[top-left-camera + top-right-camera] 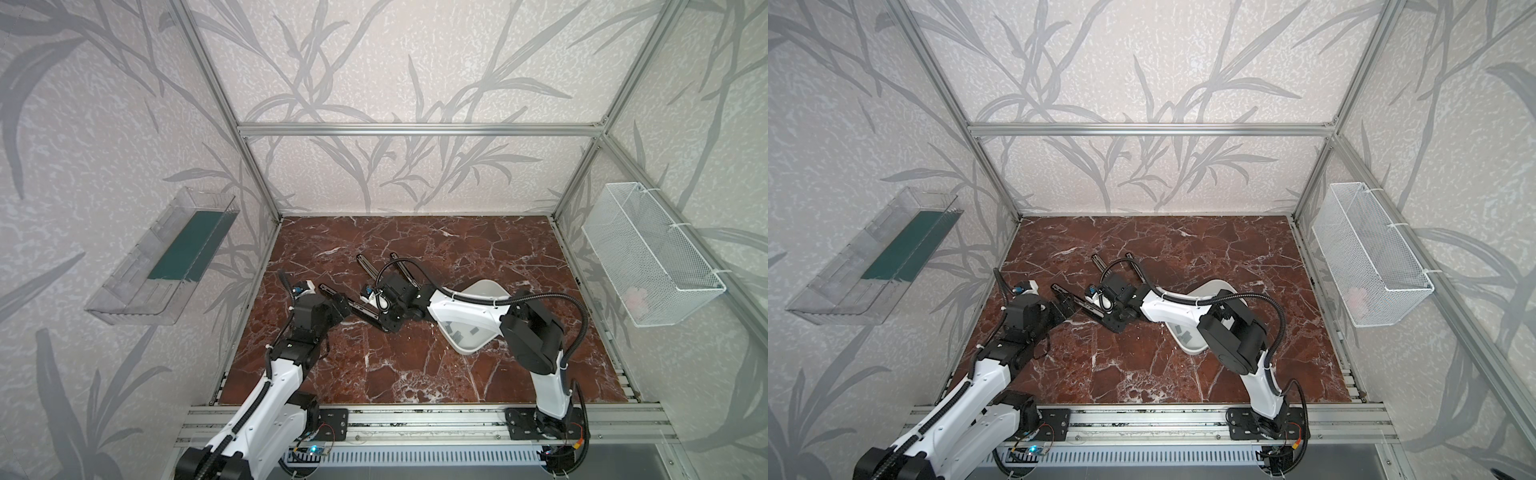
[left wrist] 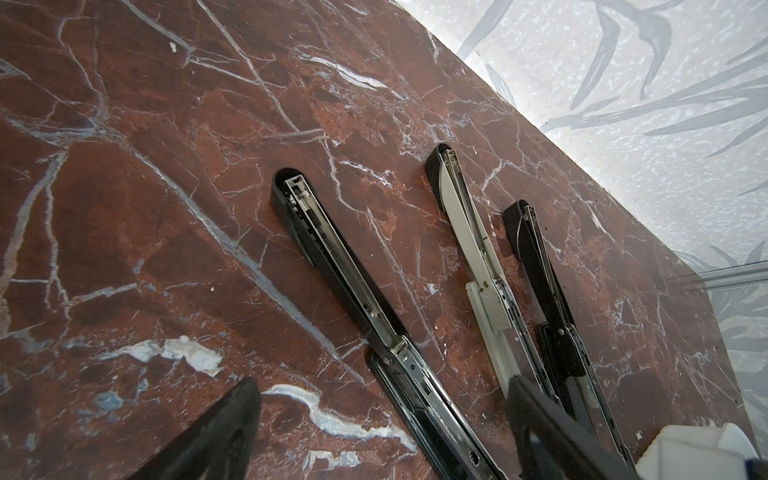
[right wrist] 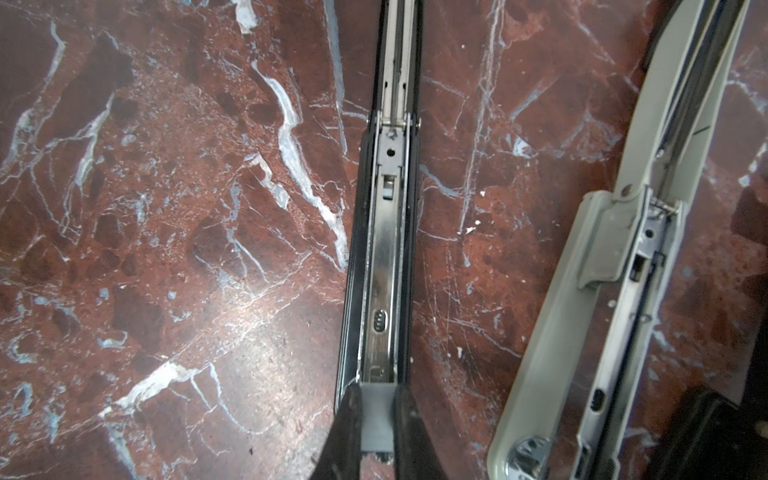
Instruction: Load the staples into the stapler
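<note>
Three staplers lie opened flat side by side on the marble table. The black stapler point(image 2: 332, 257) point(image 3: 384, 249) shows its bare metal channel. A small grey strip of staples point(image 3: 376, 415) is pinched in my right gripper point(image 3: 376, 392), which is shut on it right at the near end of that channel and in line with it. My left gripper point(image 2: 384, 409) stands open, one finger point(image 2: 232, 415) on each side of the same stapler, touching nothing. More staples point(image 1: 465, 332) lie in a white tray point(image 1: 494, 291) under my right arm.
A pale grey stapler point(image 2: 469, 249) point(image 3: 623, 270) and another black stapler point(image 2: 536, 257) lie close beside the first. A clear shelf point(image 1: 166, 257) hangs on the left wall and a white wire basket point(image 1: 648, 253) on the right wall.
</note>
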Available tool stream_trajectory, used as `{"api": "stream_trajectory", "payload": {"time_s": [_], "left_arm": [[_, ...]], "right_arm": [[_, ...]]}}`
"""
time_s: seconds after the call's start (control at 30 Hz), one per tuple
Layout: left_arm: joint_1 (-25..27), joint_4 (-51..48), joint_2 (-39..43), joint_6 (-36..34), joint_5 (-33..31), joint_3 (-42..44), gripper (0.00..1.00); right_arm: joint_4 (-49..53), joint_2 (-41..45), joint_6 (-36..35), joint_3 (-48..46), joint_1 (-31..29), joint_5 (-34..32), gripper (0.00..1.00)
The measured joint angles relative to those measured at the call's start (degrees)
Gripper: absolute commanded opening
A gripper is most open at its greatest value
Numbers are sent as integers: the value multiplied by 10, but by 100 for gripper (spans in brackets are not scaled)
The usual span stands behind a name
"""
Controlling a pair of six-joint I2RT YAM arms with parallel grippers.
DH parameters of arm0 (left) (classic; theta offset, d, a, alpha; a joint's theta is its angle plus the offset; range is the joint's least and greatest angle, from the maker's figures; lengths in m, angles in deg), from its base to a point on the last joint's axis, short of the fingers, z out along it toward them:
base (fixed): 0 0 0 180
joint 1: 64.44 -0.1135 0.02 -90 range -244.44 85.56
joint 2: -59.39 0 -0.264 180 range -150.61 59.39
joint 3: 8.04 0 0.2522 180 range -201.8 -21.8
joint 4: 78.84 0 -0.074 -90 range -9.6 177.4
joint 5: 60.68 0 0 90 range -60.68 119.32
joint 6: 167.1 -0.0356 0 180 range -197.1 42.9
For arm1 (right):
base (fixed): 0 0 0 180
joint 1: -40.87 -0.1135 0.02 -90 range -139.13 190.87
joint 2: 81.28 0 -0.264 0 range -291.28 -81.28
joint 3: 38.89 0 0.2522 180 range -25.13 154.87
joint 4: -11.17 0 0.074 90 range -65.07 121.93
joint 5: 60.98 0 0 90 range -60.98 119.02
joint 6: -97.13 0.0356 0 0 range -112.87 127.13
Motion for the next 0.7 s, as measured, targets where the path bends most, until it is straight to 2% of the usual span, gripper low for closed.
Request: {"api": "stream_trajectory", "payload": {"time_s": [0.7], "left_arm": [[0,0,0,0,0,6,93]], "right_arm": [[0,0,0,0,-3,0,0]]}}
